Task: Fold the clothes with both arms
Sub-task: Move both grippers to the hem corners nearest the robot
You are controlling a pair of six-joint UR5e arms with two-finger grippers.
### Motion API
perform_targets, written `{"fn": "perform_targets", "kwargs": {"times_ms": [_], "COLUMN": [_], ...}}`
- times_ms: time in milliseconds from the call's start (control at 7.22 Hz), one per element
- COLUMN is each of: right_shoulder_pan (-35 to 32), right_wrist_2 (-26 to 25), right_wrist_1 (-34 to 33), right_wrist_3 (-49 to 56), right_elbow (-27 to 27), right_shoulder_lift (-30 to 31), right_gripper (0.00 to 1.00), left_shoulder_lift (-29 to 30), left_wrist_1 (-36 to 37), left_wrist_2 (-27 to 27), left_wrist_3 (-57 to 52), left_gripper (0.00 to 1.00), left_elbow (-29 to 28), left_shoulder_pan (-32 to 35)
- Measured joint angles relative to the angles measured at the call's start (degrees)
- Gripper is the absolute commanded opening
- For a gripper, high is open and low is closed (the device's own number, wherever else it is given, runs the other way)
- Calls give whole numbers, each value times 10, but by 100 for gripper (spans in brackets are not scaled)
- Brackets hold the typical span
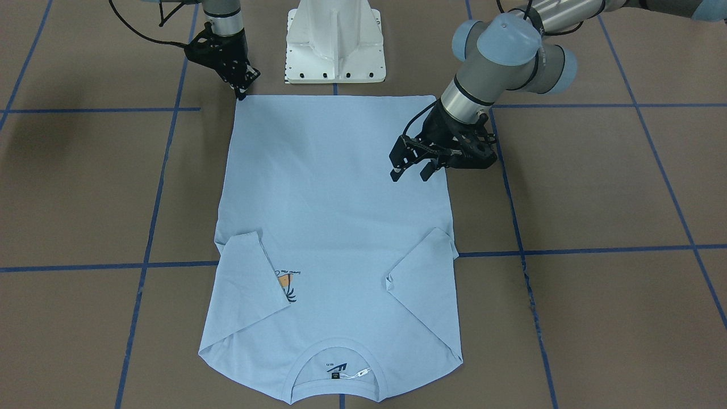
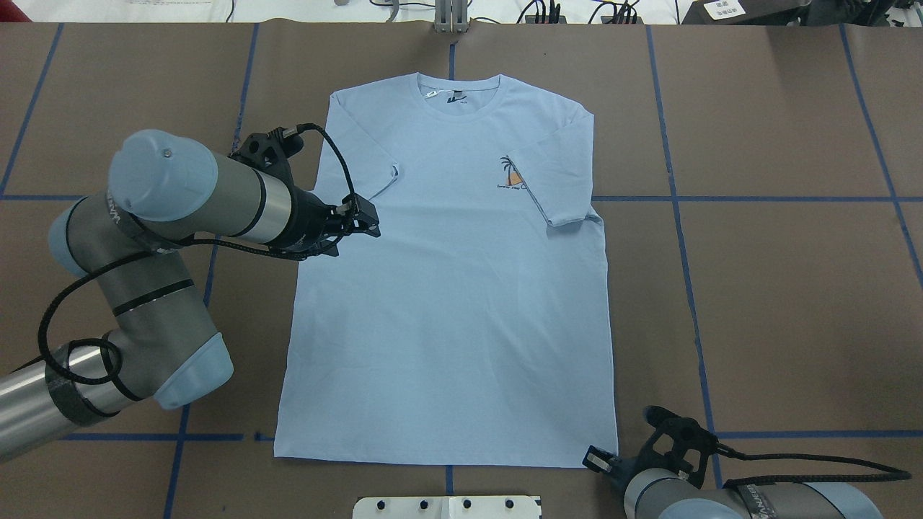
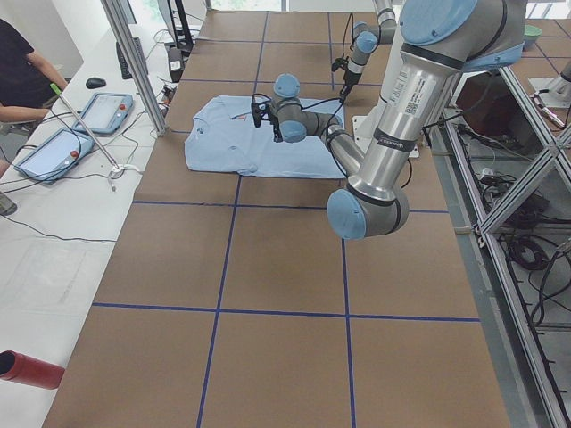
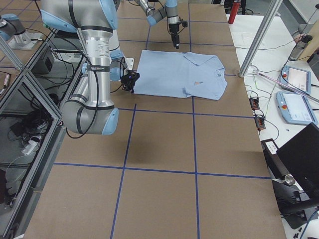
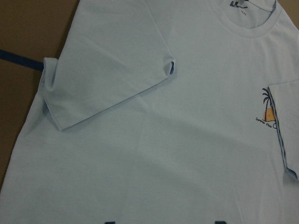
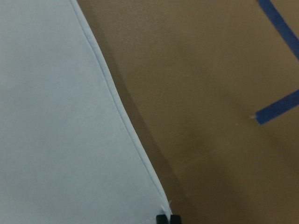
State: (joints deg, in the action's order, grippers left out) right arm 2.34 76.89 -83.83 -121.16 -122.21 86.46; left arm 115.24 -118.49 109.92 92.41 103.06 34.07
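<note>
Light blue T-shirt (image 1: 335,227) is spread flat, sleeves folded in, beneath the left gripper (image 1: 409,175), whose jaws are held wide apart over its side edge. Its hem corner is touched by the right gripper (image 1: 241,94), fingers narrowed almost together.

T-shirt (image 5: 140,140) palm print (image 5: 268,109), right edge: script line beneath, not legible. Neck label (image 5: 238,4), top edge: logo and tiny print. Left arm (image 2: 195,194) lettering: too small to read.

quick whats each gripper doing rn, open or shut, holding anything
left gripper: open, empty, over the T-shirt.
right gripper: shut, tips at the T-shirt's hem corner; cloth is pinched between them.
</note>
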Motion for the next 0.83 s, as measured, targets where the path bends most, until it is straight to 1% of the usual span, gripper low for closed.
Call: {"fn": "perform_targets", "kwargs": {"times_ms": [138, 277, 415, 554, 692, 831], "right_shoulder_pan": [-5, -11, -15, -17, -19, -20], "right_wrist_2": [14, 29, 37, 41, 43, 45], "right_wrist_1": [1, 1, 2, 2, 2, 2], "right_wrist_3": [1, 2, 3, 6, 9, 12], "right_elbow": [-10, -17, -19, -20, -20, -20], "right_shoulder_lift": [-1, -3, -3, -3, -3, -3], "right_gripper": [0, 0, 0, 0, 0, 0], "left_shoulder_lift": [-27, -51, -66, -86, -107, -127], "left_wrist_1": [25, 74, 133, 176, 195, 203], "left_wrist_2": [-41, -88, -139, -191, -222, -234], "left_wrist_3": [24, 47, 74, 100, 118, 133], "left_gripper": [76, 76, 74, 73, 70, 68], "left_elbow": [42, 91, 126, 143, 149, 150], "left_shoulder_pan": [-43, -89, -139, -187, -217, -235]}}
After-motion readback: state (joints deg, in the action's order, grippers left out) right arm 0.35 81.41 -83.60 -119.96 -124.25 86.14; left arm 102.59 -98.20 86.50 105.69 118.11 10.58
